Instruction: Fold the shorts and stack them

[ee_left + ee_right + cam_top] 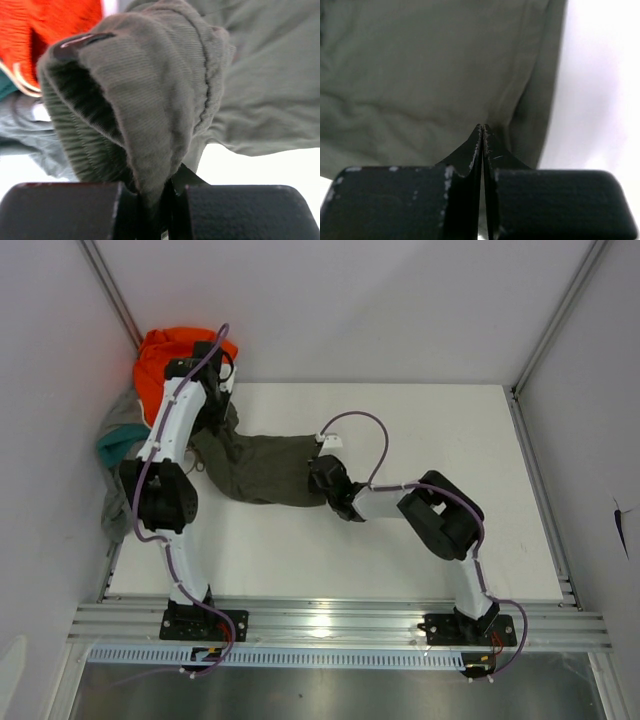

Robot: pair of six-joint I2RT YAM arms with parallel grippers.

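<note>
left jaws pinch olive shorts point(265, 468); right jaws pressed together; shorts lie lengthwise left-to-right.

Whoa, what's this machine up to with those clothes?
Two robot arms are working on olive shorts stretched out across a white table, not yet neatly folded. The left fingers are clamped on a bunched end near the far left corner. The right fingers are shut at the other end; whether they hold cloth is unclear. An orange garment lies heaped with other clothes in that corner.
</note>
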